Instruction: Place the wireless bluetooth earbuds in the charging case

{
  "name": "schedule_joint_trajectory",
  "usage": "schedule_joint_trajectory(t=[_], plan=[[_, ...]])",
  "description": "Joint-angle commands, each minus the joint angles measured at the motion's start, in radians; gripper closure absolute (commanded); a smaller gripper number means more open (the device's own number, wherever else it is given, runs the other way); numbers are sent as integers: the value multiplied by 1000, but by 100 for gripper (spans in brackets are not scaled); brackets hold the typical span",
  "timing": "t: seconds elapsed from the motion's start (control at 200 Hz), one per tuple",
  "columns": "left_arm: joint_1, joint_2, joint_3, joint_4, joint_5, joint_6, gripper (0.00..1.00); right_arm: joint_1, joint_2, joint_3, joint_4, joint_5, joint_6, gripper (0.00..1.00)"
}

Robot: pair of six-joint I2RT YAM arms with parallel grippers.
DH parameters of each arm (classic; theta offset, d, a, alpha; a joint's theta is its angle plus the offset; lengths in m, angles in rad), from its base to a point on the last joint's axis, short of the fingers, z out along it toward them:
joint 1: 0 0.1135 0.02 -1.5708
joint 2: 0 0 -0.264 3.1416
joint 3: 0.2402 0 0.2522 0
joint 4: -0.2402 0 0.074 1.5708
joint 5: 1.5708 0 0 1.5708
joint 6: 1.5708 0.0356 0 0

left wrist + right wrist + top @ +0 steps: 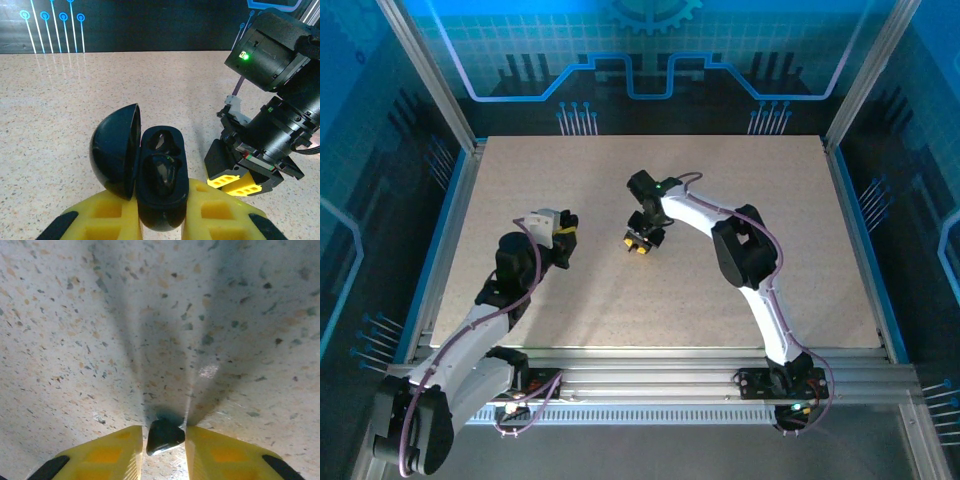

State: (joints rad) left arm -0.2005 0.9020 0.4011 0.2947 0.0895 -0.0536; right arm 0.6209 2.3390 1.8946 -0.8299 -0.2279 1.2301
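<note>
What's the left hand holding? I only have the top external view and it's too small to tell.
Observer: In the left wrist view, the left hand grips a round glossy black plastic charging case, lid swung open.
Operator: And the right hand?
Observer: In the right wrist view, the right hand has a small black curved earbud between its yellow fingers, down at the speckled tabletop.
Operator: Gripped?
Observer: The fingers are still closing around it. It is not lifted.
</note>
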Motion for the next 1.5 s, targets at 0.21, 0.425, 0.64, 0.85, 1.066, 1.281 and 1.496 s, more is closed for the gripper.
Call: schedule_joint_trajectory(t=[0.21,0.425,0.64,0.85,1.066,1.281,1.496], plan=[[19,-10,23,-2,-8,11,85,-4,88,104,-78,16,-66,73],[19,-11,31,-21,-3,17,85,-6,98,112,-106,38,-102,76],[19,1,35,-30,3,12,85,-9,97,125,-127,48,-144,78],[19,6,36,-45,10,2,85,-15,75,128,-162,80,-196,77],[20,-14,41,-69,1,11,85,-14,122,214,-219,73,-262,74],[19,-7,48,-75,13,12,85,-1,127,269,-247,102,-326,67],[19,-18,44,-80,4,15,85,0,134,279,-246,102,-354,67]])
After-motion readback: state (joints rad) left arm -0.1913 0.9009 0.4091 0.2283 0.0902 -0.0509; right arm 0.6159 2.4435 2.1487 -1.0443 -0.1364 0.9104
